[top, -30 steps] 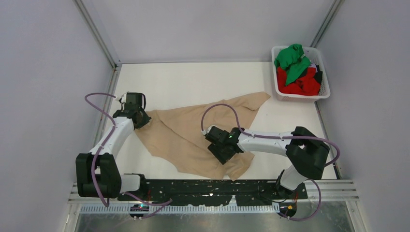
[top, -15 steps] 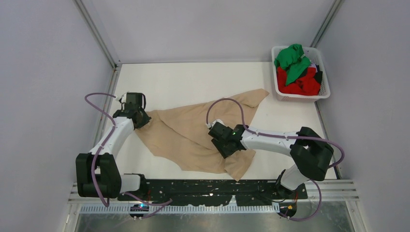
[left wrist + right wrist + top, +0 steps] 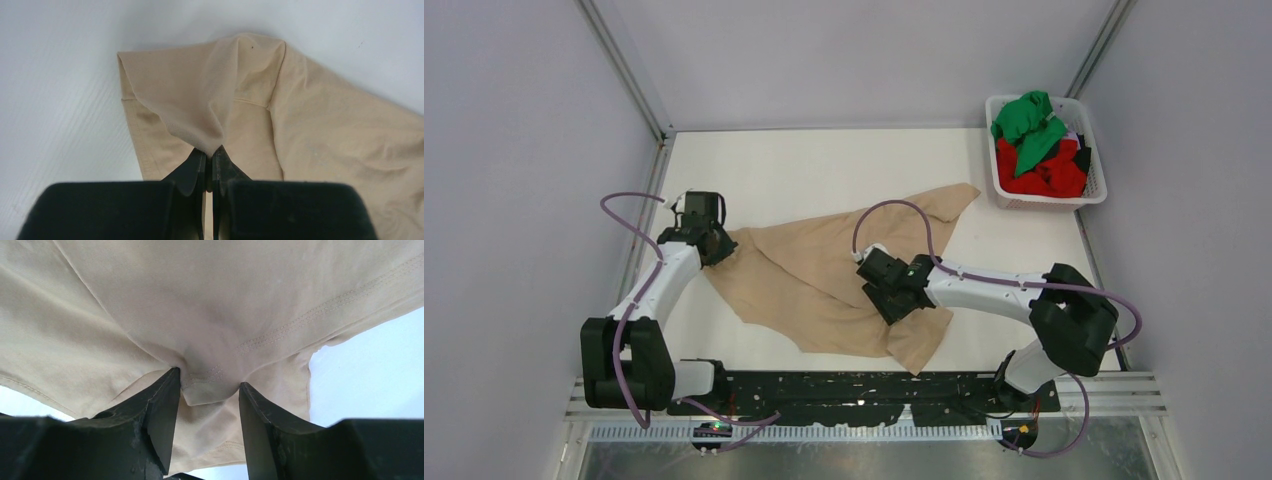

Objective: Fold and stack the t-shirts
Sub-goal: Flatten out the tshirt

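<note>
Across the middle of the white table (image 3: pixel 824 165) lies the beige-tan soft cloth t-shirt (image 3: pixel 809 280). It is spread out but rumpled, with one corner trailing toward 1 o'clock and another bunched toward 5 o'clock near my bases. My left gripper (image 3: pixel 210 159) is pinched fully closed on a corner at the cloth's 9 o'clock edge, and the fabric rises to a small peak from between the tips. My right gripper (image 3: pixel 209 382) sits about 4 o'clock from the shirt's centre, jaws roughly half apart, straddling a raised ridge of cloth that carries a stitched seam. The fingers (image 3: pixel 160 400) flank that ridge without clamping it, so on this side I hold nothing yet.

I judge the step in hand to be taking a second hold so I can draw the shirt flat. To do it well, I want the seam deep between the pads before I close, because a shallow bite on the fold's crest would likely slip once I pull. The left pinch should serve as the anchor at 9 o'clock while I tension toward 3 o'clock, low over the table.

The bright green t-shirt (image 3: pixel 1024 125) and the red t-shirt (image 3: pixel 1046 180) wait in the white plastic lattice basket (image 3: pixel 1046 203) at 1 o'clock.
</note>
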{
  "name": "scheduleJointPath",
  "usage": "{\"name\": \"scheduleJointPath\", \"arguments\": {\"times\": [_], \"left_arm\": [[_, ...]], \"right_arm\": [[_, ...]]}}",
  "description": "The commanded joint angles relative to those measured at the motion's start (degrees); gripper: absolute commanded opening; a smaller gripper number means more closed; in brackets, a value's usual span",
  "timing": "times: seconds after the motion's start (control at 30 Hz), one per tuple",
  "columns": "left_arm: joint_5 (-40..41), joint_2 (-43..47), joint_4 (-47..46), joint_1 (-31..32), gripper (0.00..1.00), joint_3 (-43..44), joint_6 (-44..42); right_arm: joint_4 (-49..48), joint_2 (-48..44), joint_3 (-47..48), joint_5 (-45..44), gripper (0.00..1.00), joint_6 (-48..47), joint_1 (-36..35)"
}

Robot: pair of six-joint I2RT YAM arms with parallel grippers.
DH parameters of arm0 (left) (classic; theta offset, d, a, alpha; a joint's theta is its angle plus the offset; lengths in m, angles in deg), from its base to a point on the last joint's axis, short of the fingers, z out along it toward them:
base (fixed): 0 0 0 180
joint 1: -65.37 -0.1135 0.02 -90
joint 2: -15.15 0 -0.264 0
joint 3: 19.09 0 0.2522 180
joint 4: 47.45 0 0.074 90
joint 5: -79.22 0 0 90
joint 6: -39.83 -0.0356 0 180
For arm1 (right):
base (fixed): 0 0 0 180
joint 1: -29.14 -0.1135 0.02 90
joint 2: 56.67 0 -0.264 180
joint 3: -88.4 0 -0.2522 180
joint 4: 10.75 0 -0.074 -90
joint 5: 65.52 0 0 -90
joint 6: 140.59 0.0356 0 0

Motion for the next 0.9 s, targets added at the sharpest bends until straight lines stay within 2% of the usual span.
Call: {"name": "scheduleJointPath", "arguments": {"times": [0.0,0.27,0.53,0.87], "left_arm": [[-0.5,2.6,-2.2,-0.3,0.00,-0.5,-0.8],[-0.9,2.7,-2.3,-0.3,0.00,-0.6,-0.8],[-1.4,2.2,-2.6,-0.3,0.00,-0.8,-0.8],[-1.9,2.1,-2.9,-0.3,0.00,-0.9,-0.8]], "right_arm": [[2.1,-2.5,2.9,-0.4,0.52,0.7,0.3],[2.4,-2.1,2.7,-1.4,0.50,0.8,1.5],[-3.5,1.2,2.8,-0.1,0.48,-0.9,1.8],[-5.2,4.1,4.5,1.0,0.46,-2.7,2.0]]}}
